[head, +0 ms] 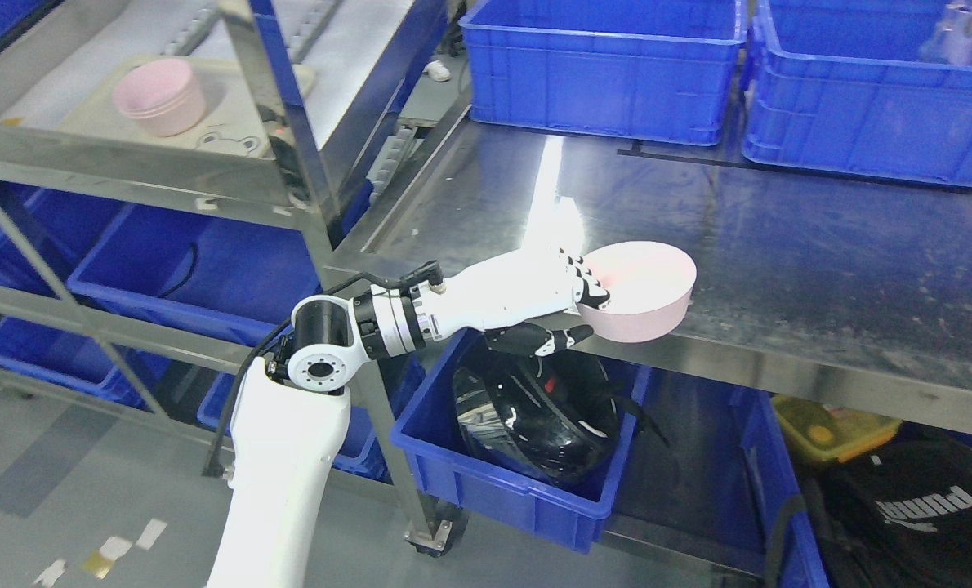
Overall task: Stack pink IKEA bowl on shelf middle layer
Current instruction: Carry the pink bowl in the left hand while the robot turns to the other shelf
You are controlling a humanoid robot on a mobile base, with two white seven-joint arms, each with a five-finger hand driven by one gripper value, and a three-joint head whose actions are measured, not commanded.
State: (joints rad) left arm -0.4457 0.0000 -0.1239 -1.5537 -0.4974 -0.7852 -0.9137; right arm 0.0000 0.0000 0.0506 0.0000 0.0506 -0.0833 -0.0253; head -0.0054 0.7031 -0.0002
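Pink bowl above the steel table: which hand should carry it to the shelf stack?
Left. The left hand already grips the pink bowl at its rim, and the stacked pink bowls sit on the shelf to that side. No right arm is in view.

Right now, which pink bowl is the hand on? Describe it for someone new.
Find the steel table under the blue crates. Above its near edge is a single pink bowl, gripped at the rim by the left hand. The other pink bowls are stacked on the shelf tray.
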